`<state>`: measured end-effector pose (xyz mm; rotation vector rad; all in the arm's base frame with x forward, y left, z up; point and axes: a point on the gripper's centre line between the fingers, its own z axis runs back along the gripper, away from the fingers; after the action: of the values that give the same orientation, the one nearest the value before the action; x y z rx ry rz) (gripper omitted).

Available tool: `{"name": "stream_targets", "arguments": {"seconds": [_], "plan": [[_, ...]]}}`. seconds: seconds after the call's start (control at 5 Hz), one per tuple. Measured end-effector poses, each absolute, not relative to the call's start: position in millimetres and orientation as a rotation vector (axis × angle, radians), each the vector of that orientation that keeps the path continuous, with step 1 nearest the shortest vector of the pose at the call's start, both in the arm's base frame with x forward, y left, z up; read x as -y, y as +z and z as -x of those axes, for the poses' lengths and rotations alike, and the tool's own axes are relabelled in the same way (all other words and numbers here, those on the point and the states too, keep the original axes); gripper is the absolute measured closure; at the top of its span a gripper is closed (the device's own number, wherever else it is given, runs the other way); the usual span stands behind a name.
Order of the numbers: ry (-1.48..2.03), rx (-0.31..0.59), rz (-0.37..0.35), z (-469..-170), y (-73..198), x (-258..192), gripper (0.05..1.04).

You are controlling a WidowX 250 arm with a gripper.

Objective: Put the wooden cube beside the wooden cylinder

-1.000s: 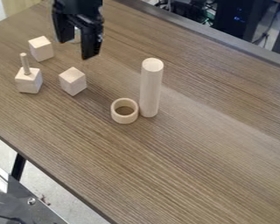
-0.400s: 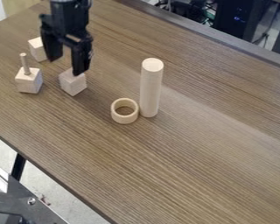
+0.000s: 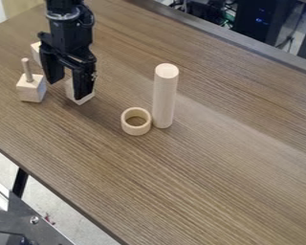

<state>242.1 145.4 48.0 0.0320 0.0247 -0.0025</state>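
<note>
Metalwork [image 3: 34,219]: dark and silvery stuff down in the near left corner, got a bolt in it.
Table leg [image 3: 19,182]: black, poking down just past that, pale floor around it.
Table [image 3: 213,177]: brown woodgrain top, runs across most of the view.
Ring [image 3: 136,131]: little wooden one, lying flat with its hole facing up, right beside the cylinder's foot.
Cylinder [image 3: 164,98]: tall, plain wood, standing upright.
Cube [image 3: 72,96]: this is the one to move, sitting on the table over to the left, well apart from the cylinder and partly hidden behind the gripper.
Gripper [image 3: 69,89]: black, hanging down over the cube, fingers spread, a bit of cube showing in the gap. Can't tell if they're touching it.
Peg block [image 3: 31,91]: just left of the cube, thin peg [image 3: 27,69] sticking up out of it.
Back cube [image 3: 36,54]: past the peg block, mostly covered by the gripper.
Computer gear [image 3: 248,26]: dark, way behind the table, blue light [image 3: 261,20] on it.
</note>
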Motion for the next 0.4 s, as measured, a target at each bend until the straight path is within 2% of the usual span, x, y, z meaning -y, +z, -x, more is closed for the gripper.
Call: {"name": "stream_targets", "arguments": {"seconds": [0.4], "plan": [[0.006, -0.001, -0.038, -248.1, 41.9, -146.2, 0.083]]}}
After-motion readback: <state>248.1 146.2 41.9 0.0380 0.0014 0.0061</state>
